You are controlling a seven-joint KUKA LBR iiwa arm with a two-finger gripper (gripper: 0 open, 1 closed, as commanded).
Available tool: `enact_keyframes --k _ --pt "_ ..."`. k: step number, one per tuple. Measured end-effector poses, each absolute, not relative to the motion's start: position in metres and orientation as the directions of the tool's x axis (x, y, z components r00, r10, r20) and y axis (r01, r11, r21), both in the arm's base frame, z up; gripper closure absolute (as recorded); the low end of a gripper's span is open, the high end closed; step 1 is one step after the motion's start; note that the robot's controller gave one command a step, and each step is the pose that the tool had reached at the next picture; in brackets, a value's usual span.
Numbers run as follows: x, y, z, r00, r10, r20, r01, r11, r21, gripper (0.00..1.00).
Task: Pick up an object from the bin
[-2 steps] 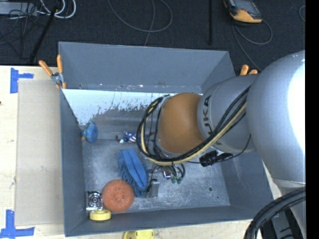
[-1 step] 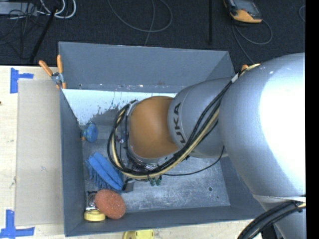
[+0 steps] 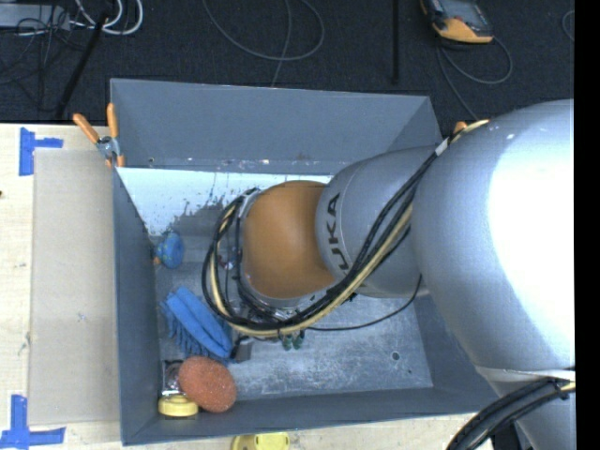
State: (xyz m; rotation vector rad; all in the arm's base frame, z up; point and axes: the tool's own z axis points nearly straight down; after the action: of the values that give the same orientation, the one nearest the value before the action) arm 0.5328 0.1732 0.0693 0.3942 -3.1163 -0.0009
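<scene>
Bin, grey metal, sloped walls, floor scuffed and speckled. Contents lie in its seven-to-nine o'clock sector.

Item 1: blue ridged piece, soft-looking, fanned like folded cloth or a brush head. Long axis runs from ten o'clock to four o'clock. Its four o'clock end lies just beside the hand, and the bulk lies at about ten o'clock from it. Judged the nearest candidate for the pick.

Item 2: rust-orange ball, round, with a rough, spongy surface. Lies at seven o'clock from the hand, near but apart.

Item 3: yellow ring, smooth plastic, in the bin's corner against the ball's eight o'clock side.

Item 4: small blue rounded thing, by the nine o'clock wall, well apart from the hand.

Hand: low in the bin beneath the orange wrist cover and looped black cables. Whether it is apart or together cannot be told, and nothing is seen held.
</scene>
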Motion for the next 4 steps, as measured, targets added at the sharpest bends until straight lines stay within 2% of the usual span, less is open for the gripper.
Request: enact_keyframes --k 1,2,3,4 --pt "0.529 0.162 0.111 -0.964 -0.266 0.009 -0.266 0.964 0.0 1.0" --pt "0.531 0.161 0.179 -0.954 -0.3 0.003 -0.3 0.954 0.0 0.0" --pt "0.533 0.162 0.188 -0.952 -0.305 -0.002 -0.305 0.952 0.0 0.0" --pt "0.528 0.173 0.153 -0.949 -0.315 -0.005 -0.315 0.949 0.0 0.0"
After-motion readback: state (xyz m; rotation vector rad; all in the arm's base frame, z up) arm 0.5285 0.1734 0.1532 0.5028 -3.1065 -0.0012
